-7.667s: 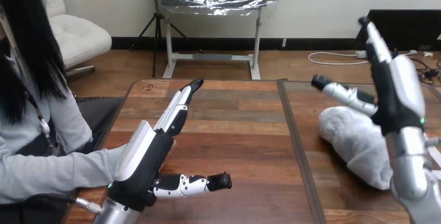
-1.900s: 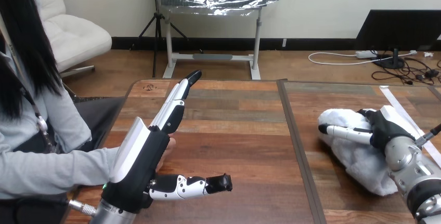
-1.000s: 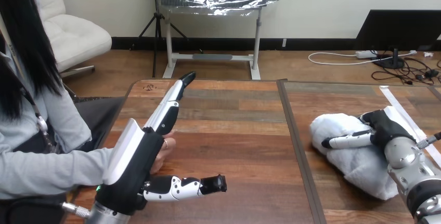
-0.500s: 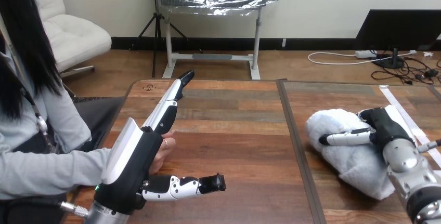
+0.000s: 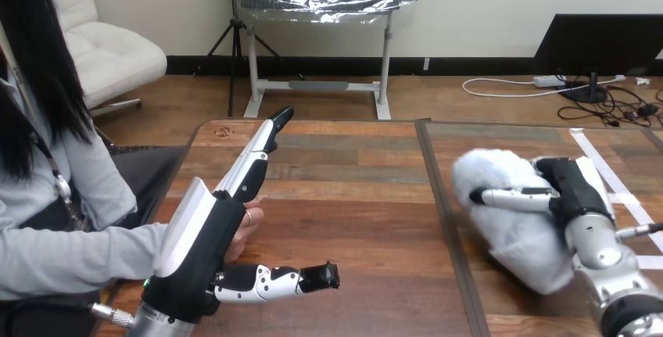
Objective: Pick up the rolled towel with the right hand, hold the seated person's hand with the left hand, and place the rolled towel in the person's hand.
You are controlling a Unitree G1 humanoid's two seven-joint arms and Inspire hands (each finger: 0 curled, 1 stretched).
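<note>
Nearest, at the view's lower left, the left hand (image 5: 195, 247) stands on edge over the worktop (image 5: 352, 196), its white-shelled back turned towards the person. Its thumb (image 5: 270, 281) juts out to the right above the wood, and its fingers (image 5: 254, 166) reach straight and together away towards the far edge, spread wide from the thumb and curled round nothing. The person's hand (image 5: 249, 220) comes out of a grey sleeve (image 5: 70, 259) and lies just behind that palm, with its fingers showing past the black edge. Whether the two touch cannot be told. Across the seam between the two boards, on the right half of the worktop, the right hand (image 5: 577, 187) is closed on the rolled towel (image 5: 512, 231). Its thumb lies across the front of the roll and its other fingers are hidden behind the roll. The white, fluffy towel slants, its upper end nearer the seam and its lower end nearer the robot. Whether that lower end rests on the wood cannot be told. Beyond the right hand, a white tape strip (image 5: 588, 149) runs along the board.
</note>
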